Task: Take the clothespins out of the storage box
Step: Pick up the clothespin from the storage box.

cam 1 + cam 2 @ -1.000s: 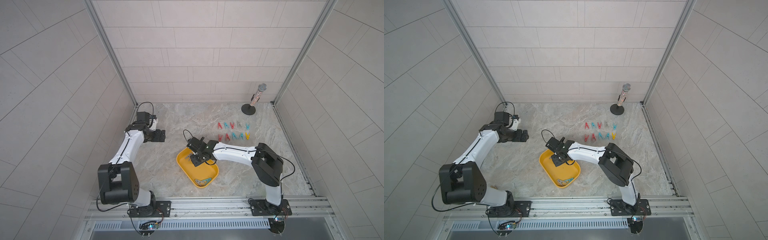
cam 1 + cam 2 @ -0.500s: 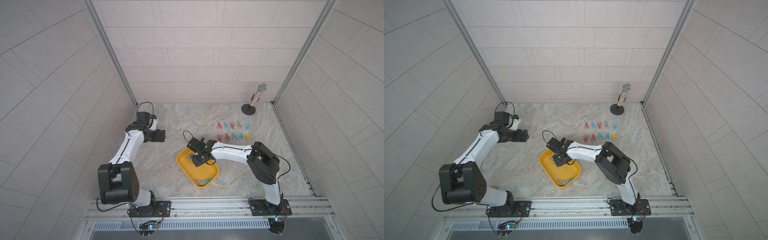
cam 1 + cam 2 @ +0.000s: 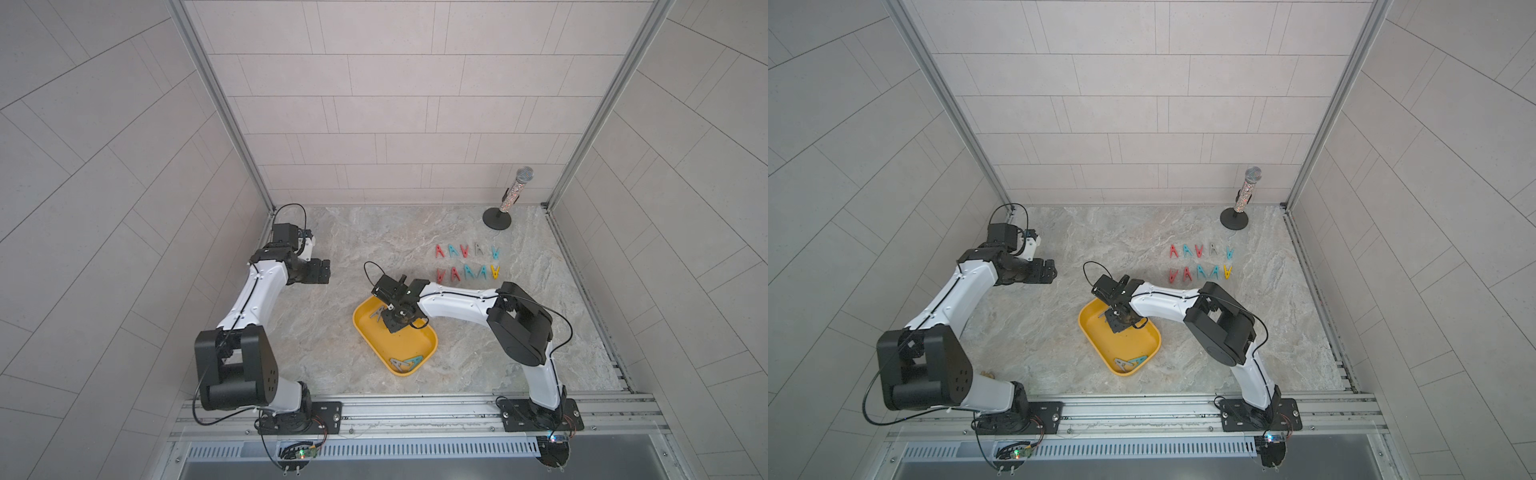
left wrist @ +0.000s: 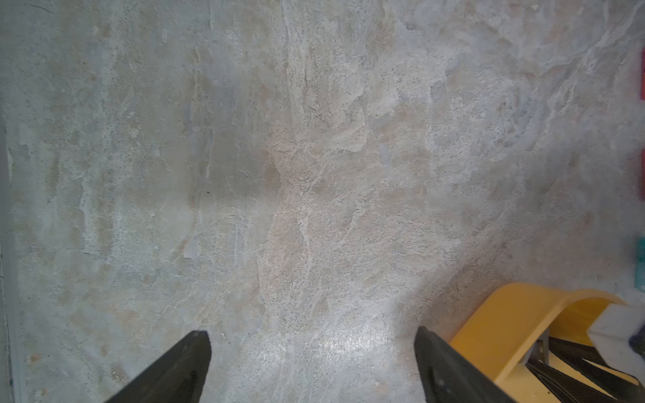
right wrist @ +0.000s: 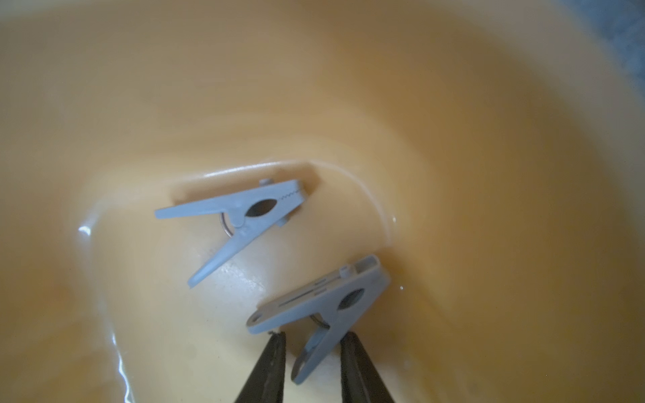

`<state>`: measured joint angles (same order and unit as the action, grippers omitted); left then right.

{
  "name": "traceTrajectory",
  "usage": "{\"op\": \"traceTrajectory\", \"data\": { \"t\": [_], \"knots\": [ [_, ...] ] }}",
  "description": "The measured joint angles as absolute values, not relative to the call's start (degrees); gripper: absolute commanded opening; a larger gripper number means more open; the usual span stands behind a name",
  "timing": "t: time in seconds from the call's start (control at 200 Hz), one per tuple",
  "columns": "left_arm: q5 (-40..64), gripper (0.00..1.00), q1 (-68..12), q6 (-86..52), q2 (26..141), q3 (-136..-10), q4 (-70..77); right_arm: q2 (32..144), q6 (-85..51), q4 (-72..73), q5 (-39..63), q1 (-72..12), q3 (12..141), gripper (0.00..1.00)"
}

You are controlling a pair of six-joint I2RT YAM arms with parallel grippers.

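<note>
Two grey pegs are lying in the far end of the yellow storage box [image 5: 471, 122], as the right wrist view is showing. The nearer grey clothespin [image 5: 324, 303] is sitting tilted, with one of its legs reaching in between the fingertips of the right pincer [image 5: 312, 363]. The farther grey clothespin [image 5: 241, 216] is lying flat near it, the two not touching. The right pincer is standing narrowed around that leg, but a sliver of yellow is showing beside the leg. I cannot tell whether it is clenching the peg or merely flanking it. In both top views this pincer is hanging low over that end of the box.

At the box's near corner a grey peg [image 3: 398, 365] and a teal peg [image 3: 414, 360] are lying close together. Out on the worktop [image 3: 332, 357], well apart from the box toward the far right, ten clothespins [image 3: 468, 272] are lying in two neat rows of five: reds, teals, one grey and one yellow peg [image 3: 495, 272]. Beyond them a glittery microphone [image 3: 512, 193] is standing upright on a round black base.

The left pincer [image 4: 312, 349] is hovering released, jaws spread wide, over bare worktop to the left of the box, holding nothing.
</note>
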<state>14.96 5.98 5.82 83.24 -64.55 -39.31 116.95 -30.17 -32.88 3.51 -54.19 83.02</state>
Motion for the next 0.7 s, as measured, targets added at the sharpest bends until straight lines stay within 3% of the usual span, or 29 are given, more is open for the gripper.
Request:
{"op": "traceTrajectory", "data": {
  "t": [0.7],
  "knots": [
    [15.0, 0.99, 6.0, 5.8, 83.2, -64.6, -39.3, 115.7, -30.0, -32.9, 2.6, -54.2, 81.4, 0.06]
  ]
}}
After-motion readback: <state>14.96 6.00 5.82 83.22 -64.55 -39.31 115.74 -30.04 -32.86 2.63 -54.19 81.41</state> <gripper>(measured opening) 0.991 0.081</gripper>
